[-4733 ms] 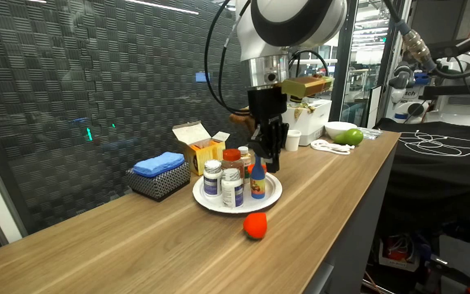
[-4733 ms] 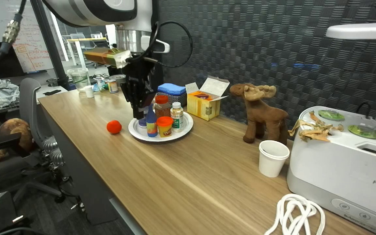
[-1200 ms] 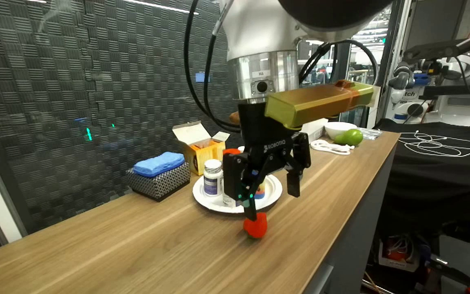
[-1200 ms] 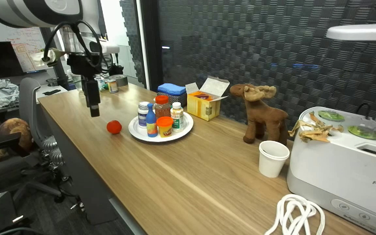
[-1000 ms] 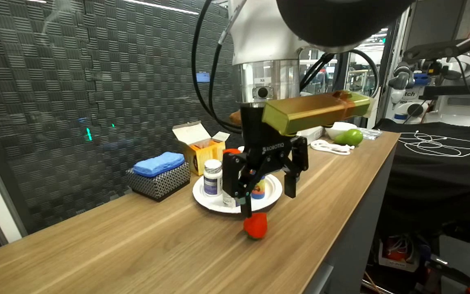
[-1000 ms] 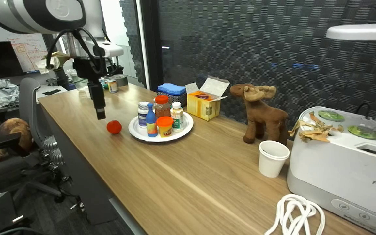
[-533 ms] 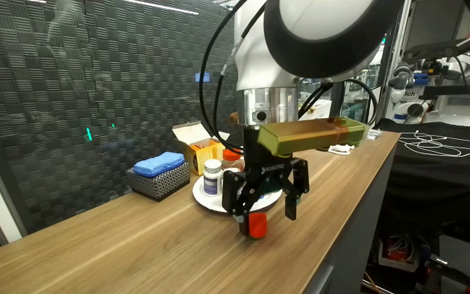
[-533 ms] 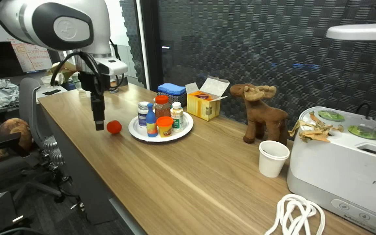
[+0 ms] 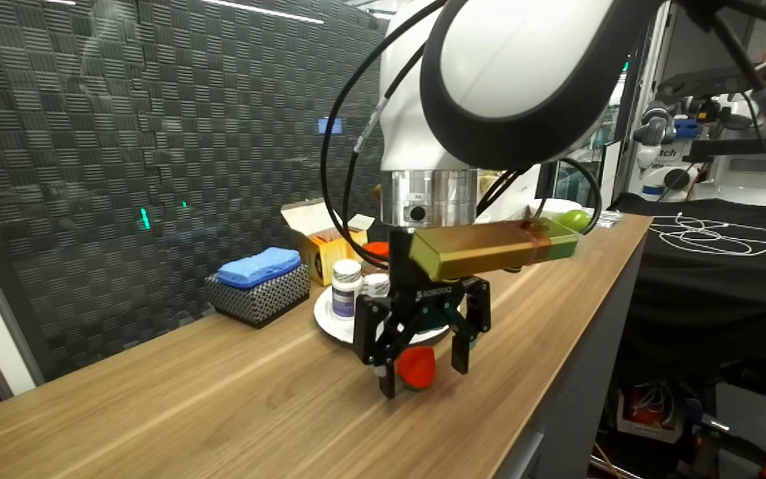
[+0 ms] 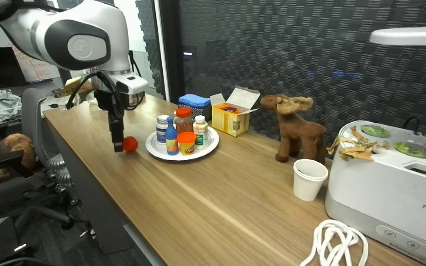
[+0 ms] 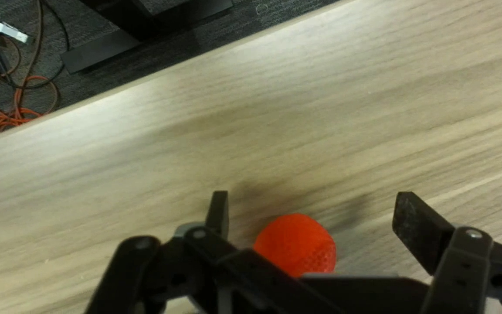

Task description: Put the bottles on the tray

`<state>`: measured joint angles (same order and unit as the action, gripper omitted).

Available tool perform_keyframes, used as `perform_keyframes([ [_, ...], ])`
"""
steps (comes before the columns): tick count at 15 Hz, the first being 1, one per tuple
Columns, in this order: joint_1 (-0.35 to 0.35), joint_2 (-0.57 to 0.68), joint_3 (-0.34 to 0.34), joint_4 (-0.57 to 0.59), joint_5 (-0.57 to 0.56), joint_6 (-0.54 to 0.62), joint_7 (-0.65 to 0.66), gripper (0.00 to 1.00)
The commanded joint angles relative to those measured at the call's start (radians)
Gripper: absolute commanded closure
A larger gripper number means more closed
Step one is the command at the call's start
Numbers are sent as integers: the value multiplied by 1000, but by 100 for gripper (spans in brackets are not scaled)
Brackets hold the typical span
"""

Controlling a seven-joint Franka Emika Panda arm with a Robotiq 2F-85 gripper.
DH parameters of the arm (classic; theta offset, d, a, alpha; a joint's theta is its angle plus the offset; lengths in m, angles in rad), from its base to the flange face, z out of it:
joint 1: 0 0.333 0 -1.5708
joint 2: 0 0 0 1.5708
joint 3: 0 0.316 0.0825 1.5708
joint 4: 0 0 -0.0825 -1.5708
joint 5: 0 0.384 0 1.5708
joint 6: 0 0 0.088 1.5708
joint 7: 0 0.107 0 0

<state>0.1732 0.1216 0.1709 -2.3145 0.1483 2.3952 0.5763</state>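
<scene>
Countertop (image 10: 235,207): bottles (image 10: 200,133) on tray (image 10: 213,139), near gripper (image 11: 313,204)

A lab — robot arm (image 10: 83,46), scrawled whiteboard (image 10: 41,71) (more robot hardware (image 9: 659,156) behind).

Counter (image 10: 213,207) is smooth wood-grain w/ slight sheen, tray (image 10: 213,140) matt & paper-like, btls (image 10: 201,135) smooth glossy plast, box (image 10: 231,120) cardbd, towel (image 9: 260,267) matt cloth, moose (image 10: 299,132) fuzzy plush, cups (image 10: 310,181) paper, wrist collar (image 9: 439,189) shiny metal.

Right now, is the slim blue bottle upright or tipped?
Upright: the slim blue bottle stands on the round white plate, neck up.
</scene>
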Motion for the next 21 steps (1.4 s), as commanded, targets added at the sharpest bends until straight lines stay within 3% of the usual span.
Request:
perform_keyframes([
  [1, 11, 1, -4, 1, 16, 39, -23, 31],
  [2, 11, 0, -1, 1, 29, 39, -39, 31],
  [10, 25, -7, 0, -6, -1, 42, -26, 92],
  [11, 27, -6, -2, -4, -10, 36, -20, 91],
  [12, 29, -6, -2, -3, -17, 31, -15, 59],
  [14, 34, -3, -5, 0, -45, 20, 3, 64],
  [21, 55, -14, -9, 0, -151, -17, 110, 13],
])
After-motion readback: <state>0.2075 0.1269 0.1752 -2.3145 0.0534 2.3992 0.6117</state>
